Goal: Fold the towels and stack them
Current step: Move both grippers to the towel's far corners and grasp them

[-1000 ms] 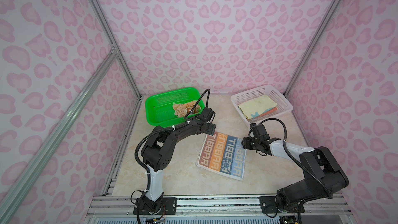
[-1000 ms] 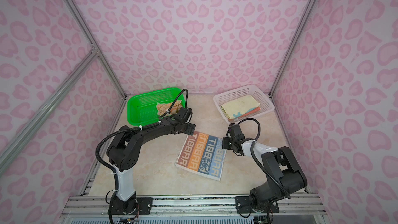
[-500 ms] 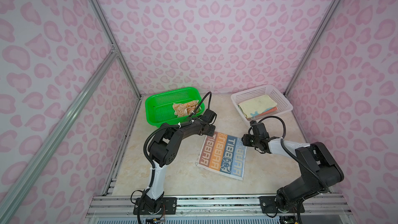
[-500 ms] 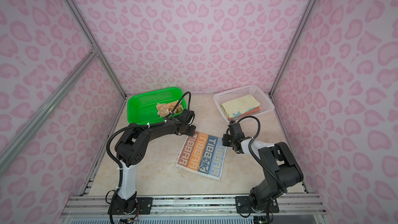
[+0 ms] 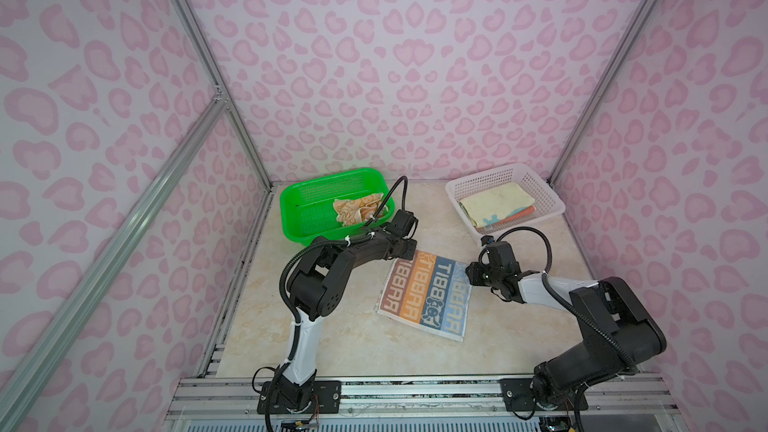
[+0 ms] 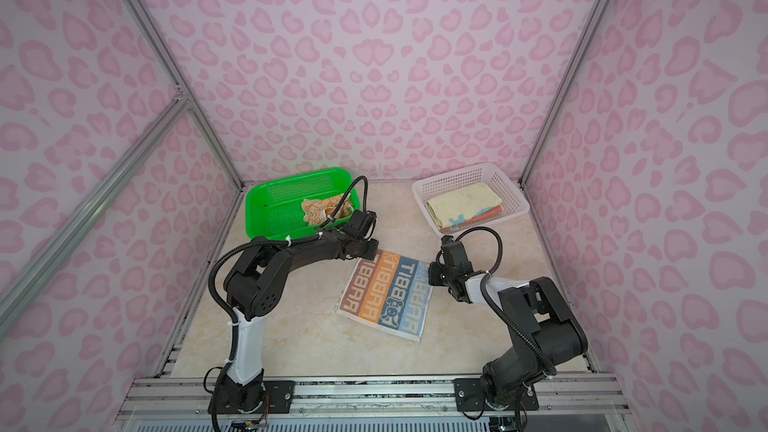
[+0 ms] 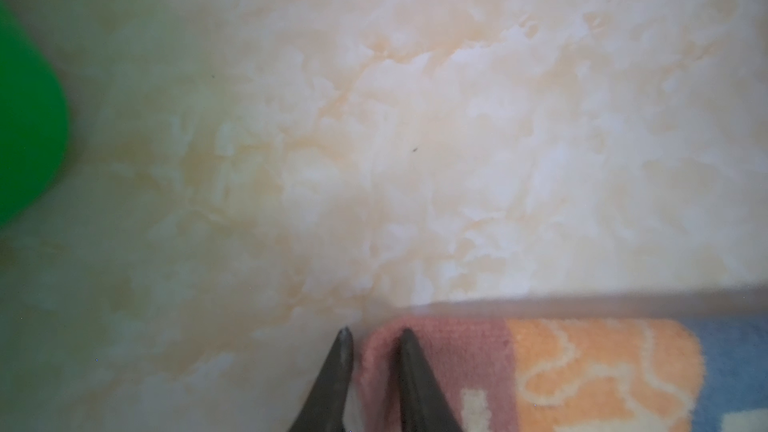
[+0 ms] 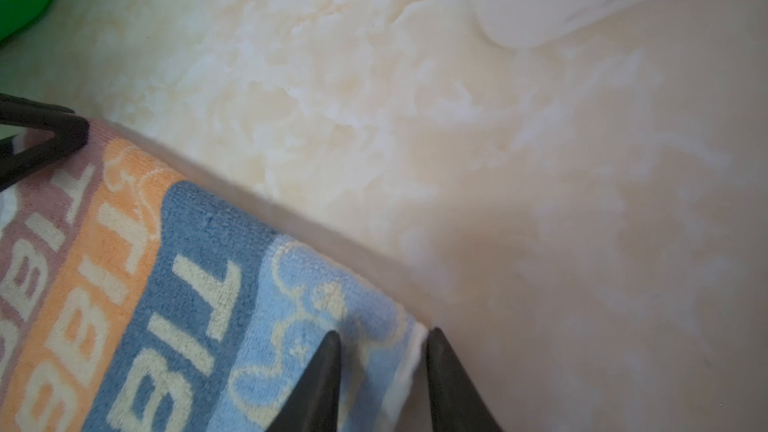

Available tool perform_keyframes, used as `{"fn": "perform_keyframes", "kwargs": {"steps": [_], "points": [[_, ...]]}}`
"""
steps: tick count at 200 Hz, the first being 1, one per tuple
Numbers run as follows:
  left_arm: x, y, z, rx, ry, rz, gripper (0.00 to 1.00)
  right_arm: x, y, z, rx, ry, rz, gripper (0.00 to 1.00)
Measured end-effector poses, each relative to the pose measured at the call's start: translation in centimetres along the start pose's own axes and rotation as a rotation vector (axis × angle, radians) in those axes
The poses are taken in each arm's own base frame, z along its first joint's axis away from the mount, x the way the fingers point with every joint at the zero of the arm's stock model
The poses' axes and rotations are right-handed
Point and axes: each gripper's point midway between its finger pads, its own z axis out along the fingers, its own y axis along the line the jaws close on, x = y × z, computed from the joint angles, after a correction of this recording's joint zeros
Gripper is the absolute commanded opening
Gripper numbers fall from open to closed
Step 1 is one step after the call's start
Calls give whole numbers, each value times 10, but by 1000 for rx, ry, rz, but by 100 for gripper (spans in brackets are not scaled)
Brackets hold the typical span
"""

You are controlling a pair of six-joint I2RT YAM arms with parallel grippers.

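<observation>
Both far corners of the striped towel [image 5: 424, 297] lettered TIBBAR are straddled: left tool [image 7: 374, 332] pinching, right tool [image 8: 383, 332] ajar.

I see the table [image 5: 332, 342] as a pale marble-patterned slab, cream with faint orange veining. In both top views three things lie straight on it. The striped towel [image 5: 424, 293] is spread flat near the middle, a little skewed to the table's edges. Its brown, orange and blue bands and white block letters face up. The green basket [image 5: 328, 187] stands at the far left corner and the white basket [image 5: 490, 182] at the far right corner, well apart from each other. The towel touches neither basket; its far left corner is near the green one. In the left wrist view, bare marble separates that corner from the green plastic.
</observation>
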Motion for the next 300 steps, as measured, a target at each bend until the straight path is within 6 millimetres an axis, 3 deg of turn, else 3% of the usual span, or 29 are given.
{"fn": "perform_keyframes", "kwargs": {"steps": [19,43,56,80,113,155,182,230,300], "points": [[0,0,0,4,-7,0,17,-3,3,4,-7,-8,0,32],[1,-1,0,8,-17,0,14,-5,7,8,-17,-14,-7,16],[1,-1,0,10,-19,-1,3,-4,10,9,-21,-13,-11,7],[3,-3,-2,23,-16,0,3,-1,12,9,-26,-13,-10,0],[16,-3,-13,35,4,2,3,4,13,1,-17,-8,-30,0],[40,-2,-50,17,1,32,3,1,31,-20,-42,-57,-130,0],[29,3,-73,-12,-99,48,3,-8,37,-27,-58,-95,-172,0],[14,22,-93,-86,-223,57,3,-37,53,-24,-94,-162,-237,0],[-10,52,-106,-148,-314,64,3,-87,79,-12,-194,-279,-292,0]]}}
